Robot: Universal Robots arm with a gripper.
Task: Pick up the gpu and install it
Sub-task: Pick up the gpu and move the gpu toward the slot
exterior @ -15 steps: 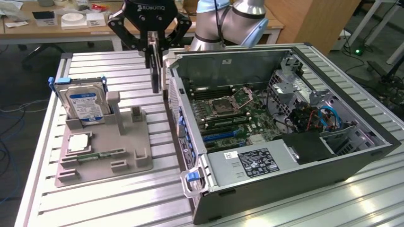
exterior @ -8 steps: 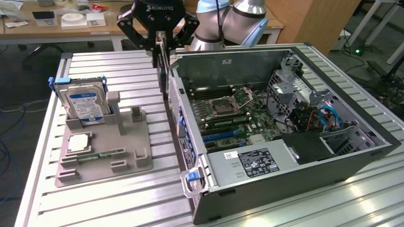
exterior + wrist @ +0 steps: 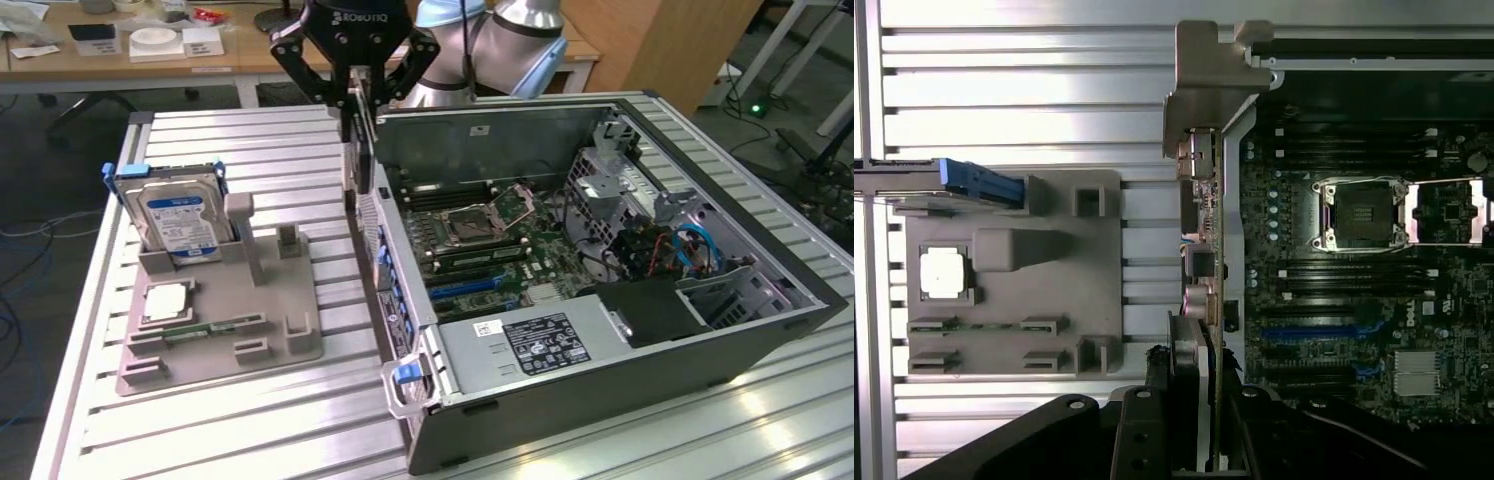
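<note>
**Gpu held on edge at the open case's wall**

The gpu hangs vertically in the upper middle of the exterior view, its pale metal bracket at one end. The gripper is closed on the board's top edge, its fingers pressed to both faces. The card looks light and stiff but thin and fragile. A hold on the bare board edge, clear of the components and the connector edge, seems the safest. It sits along the wall of the computer case, just beside the motherboard; whether it touches the case cannot be told. At centre left of the exterior view, the gray fixture carries the hard drive.
</note>
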